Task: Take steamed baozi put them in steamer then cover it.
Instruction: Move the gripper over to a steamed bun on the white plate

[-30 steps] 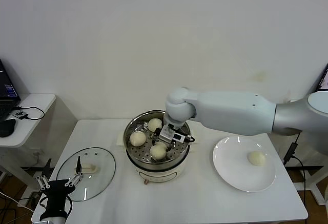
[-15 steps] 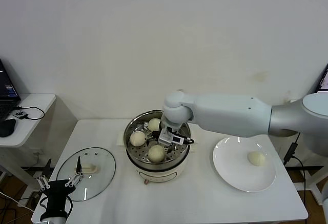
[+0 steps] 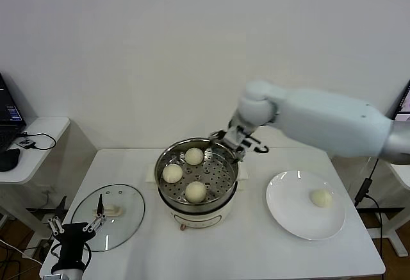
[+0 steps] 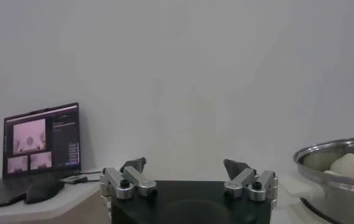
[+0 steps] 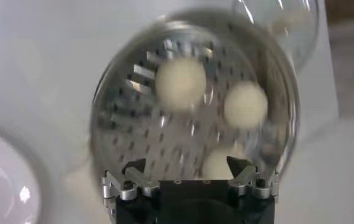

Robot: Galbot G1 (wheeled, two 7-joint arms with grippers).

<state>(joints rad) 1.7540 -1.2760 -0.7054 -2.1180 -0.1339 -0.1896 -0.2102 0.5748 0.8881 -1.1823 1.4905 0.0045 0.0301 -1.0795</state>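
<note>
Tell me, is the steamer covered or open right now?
Open. The steamer has no lid on it; three baozi show inside, and the cover lies flat on the table to its left.

No legible text, label, brand or number was found; the laptop screen (image 4: pixel 41 139) showed panels and lines too small to read.
</note>
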